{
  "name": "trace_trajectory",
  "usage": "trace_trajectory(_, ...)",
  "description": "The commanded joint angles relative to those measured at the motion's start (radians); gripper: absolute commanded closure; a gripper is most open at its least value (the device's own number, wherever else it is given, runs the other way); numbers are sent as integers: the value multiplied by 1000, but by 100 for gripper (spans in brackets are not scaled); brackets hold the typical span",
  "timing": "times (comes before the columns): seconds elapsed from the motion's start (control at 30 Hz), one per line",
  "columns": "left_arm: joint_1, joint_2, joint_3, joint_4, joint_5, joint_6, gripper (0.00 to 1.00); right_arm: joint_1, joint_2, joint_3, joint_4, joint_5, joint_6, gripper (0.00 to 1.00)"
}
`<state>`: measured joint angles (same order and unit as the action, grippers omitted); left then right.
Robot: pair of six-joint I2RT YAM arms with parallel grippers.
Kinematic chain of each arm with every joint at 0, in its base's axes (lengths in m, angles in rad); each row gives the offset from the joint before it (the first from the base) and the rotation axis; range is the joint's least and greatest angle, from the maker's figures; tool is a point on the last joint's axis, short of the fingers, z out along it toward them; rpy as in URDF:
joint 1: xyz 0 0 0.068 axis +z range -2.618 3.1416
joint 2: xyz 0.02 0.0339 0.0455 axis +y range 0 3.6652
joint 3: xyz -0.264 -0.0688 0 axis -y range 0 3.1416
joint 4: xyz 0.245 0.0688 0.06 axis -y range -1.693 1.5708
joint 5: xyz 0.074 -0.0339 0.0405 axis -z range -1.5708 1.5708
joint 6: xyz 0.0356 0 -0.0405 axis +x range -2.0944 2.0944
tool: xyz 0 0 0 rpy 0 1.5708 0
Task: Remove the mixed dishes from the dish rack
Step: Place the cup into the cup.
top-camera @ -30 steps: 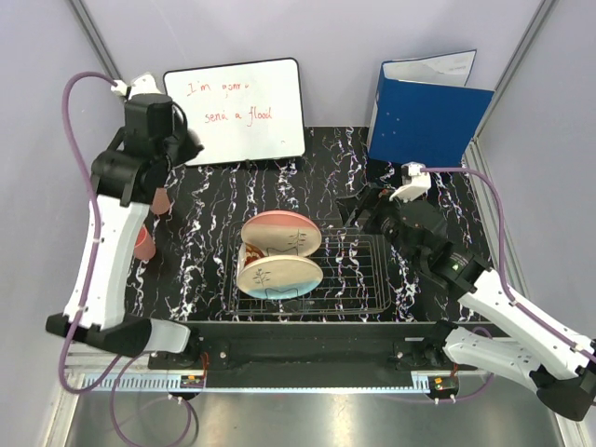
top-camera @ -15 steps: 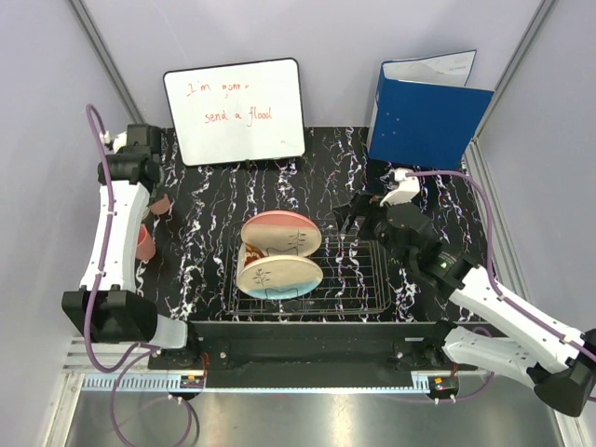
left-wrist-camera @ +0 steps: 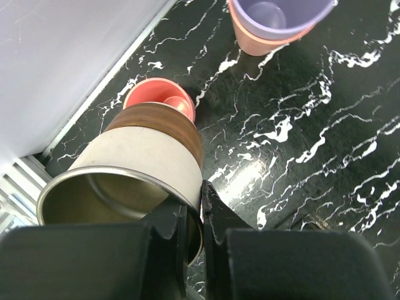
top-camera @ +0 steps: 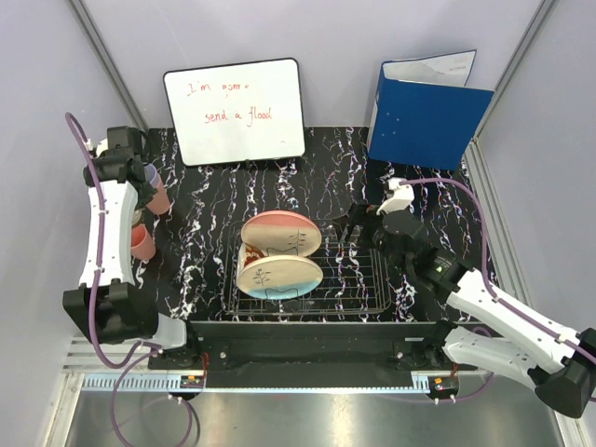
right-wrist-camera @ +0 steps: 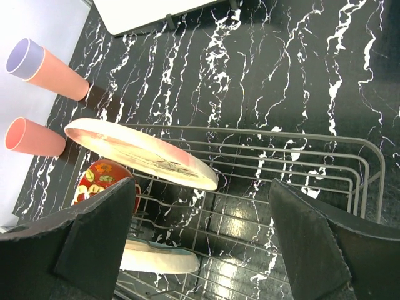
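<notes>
The rack (top-camera: 358,279) lies under my right gripper (right-wrist-camera: 205,194), whose fingers stand wide apart and hold nothing; bare wire is directly beneath them. The top plate (right-wrist-camera: 140,153) leans in the rack ahead and to the left of that gripper. The low plate (right-wrist-camera: 159,259) is nearer and also left, and a red mug (right-wrist-camera: 103,178) sits between the two. My left gripper (left-wrist-camera: 195,200) is well away from the rack, clamped on the rim of the cup (left-wrist-camera: 137,156) with one finger inside and one outside, so the cup hangs tilted. The pink tumbler (left-wrist-camera: 156,97) stands on the table (left-wrist-camera: 300,137) just beyond and below the cup, and the lavender tumbler (left-wrist-camera: 278,15) is farther ahead. I judge the step in hand is stacking the cup into the pink tumbler. To do it well I should shift over the pink tumbler. I should then level the cup, lower it until its base rests, and only then part the fingers. A rim pinch is thin, so I should move slowly. The right gripper should take the top plate by its edge without nudging the mug.
</notes>
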<state>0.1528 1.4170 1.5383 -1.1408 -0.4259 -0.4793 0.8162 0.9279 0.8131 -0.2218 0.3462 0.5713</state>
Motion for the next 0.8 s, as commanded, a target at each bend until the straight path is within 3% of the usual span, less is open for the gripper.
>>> trace_trajectory(0.0,37,34,-13,70,62,-10,100,-3,-15,21,45,4,-43,5)
trace_trajectory(0.77,154,37,-155,154,125,-117,100,-5,118,117,-2,-75,-7,6)
